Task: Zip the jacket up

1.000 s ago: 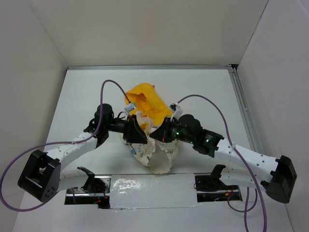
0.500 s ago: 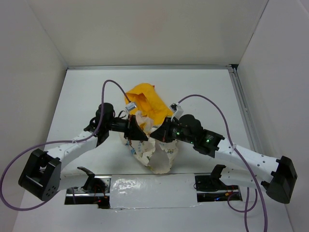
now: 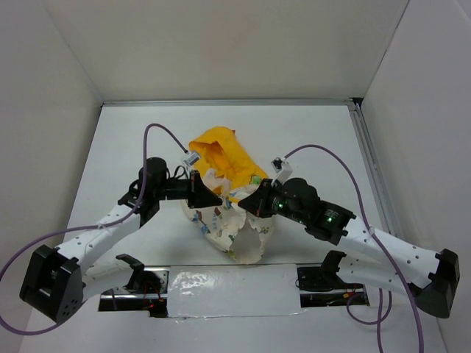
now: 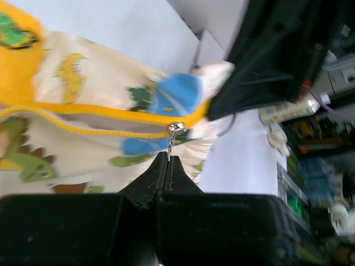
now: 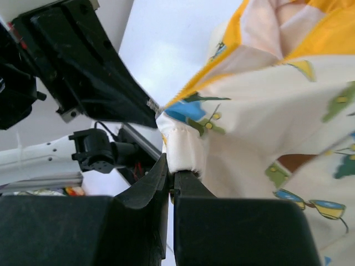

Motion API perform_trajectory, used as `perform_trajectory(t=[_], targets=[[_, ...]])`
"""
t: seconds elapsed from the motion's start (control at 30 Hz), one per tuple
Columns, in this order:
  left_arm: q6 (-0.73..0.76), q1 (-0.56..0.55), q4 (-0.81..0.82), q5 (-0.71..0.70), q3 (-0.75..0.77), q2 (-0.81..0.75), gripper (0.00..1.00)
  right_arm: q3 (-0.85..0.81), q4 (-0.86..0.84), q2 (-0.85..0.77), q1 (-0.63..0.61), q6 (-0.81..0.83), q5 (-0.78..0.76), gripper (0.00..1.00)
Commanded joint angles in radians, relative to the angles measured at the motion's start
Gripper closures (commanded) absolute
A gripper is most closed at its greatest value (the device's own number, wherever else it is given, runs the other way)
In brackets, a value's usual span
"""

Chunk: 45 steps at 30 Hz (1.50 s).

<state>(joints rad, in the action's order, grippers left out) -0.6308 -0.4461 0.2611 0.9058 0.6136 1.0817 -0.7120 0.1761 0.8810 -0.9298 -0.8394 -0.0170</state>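
On the table (image 3: 132, 132), between both arms: crumpled jacket (image 3: 234, 234), yellow hood (image 3: 221, 151) on the far side. Pinching the zipper pull (image 4: 171, 145) with the left gripper (image 4: 167, 162), jaws closed tight on it. Clamping the cream hem (image 5: 183, 149) just right of it with the right gripper (image 5: 172, 180), jaws narrow. Purple cables (image 3: 316, 145) looping over both arms.

jacket (image 4: 83, 105) cut off at left edge, background clutter (image 4: 319, 138) blurred
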Motion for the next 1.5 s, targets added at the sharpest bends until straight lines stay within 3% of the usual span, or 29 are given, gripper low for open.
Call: perform_trajectory(t=[0.0, 0.17, 0.3, 0.53, 0.67, 0.9, 0.93, 1.0, 1.03, 1.13, 1.17, 1.2, 1.23, 1.27, 1.3, 1.33, 1.47], targets=[[0.051, 0.053, -0.054, -0.128, 0.034, 0.01, 1.0, -0.024, 0.109, -0.063, 0.008, 0.062, -0.058, 1.0], [0.066, 0.061, -0.054, -0.189, 0.087, 0.133, 1.0, 0.002, 0.069, -0.131, 0.009, 0.095, -0.017, 1.0], [0.069, 0.09, -0.071, -0.26, 0.147, 0.246, 1.0, -0.02, 0.138, -0.183, 0.011, 0.089, -0.07, 1.0], [0.048, 0.236, -0.167, -0.416, 0.322, 0.429, 1.0, -0.023, 0.287, -0.309, 0.022, 0.011, -0.286, 1.0], [0.029, 0.309, -0.307, -0.518, 0.439, 0.544, 1.0, -0.024, 0.376, -0.356, 0.042, -0.024, -0.435, 1.0], [-0.012, 0.417, -0.43, -0.64, 0.544, 0.57, 1.0, -0.04, 0.421, -0.312, 0.088, -0.055, -0.589, 1.0], [-0.018, 0.426, -0.437, -0.628, 0.546, 0.563, 1.0, -0.043, 0.418, -0.288, 0.101, -0.052, -0.59, 1.0], [-0.027, 0.438, -0.448, -0.643, 0.543, 0.544, 1.0, -0.047, 0.395, -0.233, 0.243, -0.021, -0.511, 1.0], [-0.027, 0.438, -0.454, -0.644, 0.543, 0.541, 1.0, -0.047, 0.376, -0.211, 0.244, -0.021, -0.465, 1.0], [-0.009, 0.442, -0.476, -0.625, 0.555, 0.549, 1.0, -0.024, 0.317, -0.084, 0.442, 0.029, -0.229, 1.0], [-0.012, 0.442, -0.496, -0.613, 0.567, 0.56, 1.0, -0.02, 0.306, -0.05, 0.485, 0.034, -0.165, 0.89], [-0.015, 0.442, -0.514, -0.607, 0.592, 0.57, 0.94, -0.015, 0.295, -0.019, 0.552, 0.037, -0.064, 0.79], [-0.009, 0.442, -0.54, -0.601, 0.601, 0.589, 0.8, -0.011, 0.272, 0.021, 0.569, 0.046, -0.032, 0.7], [-0.006, 0.443, -0.548, -0.598, 0.613, 0.595, 0.36, -0.012, 0.267, 0.03, 0.575, 0.045, -0.025, 0.27], [-0.006, 0.442, -0.554, -0.596, 0.617, 0.593, 0.09, -0.014, 0.264, 0.027, 0.563, 0.046, -0.049, 0.01], [-0.004, 0.469, -0.56, -0.593, 0.615, 0.584, 0.01, -0.02, 0.273, 0.016, 0.559, 0.039, -0.07, 0.0], [-0.001, 0.475, -0.551, -0.538, 0.588, 0.506, 0.01, -0.05, 0.332, -0.063, 0.557, 0.025, -0.165, 0.0]])
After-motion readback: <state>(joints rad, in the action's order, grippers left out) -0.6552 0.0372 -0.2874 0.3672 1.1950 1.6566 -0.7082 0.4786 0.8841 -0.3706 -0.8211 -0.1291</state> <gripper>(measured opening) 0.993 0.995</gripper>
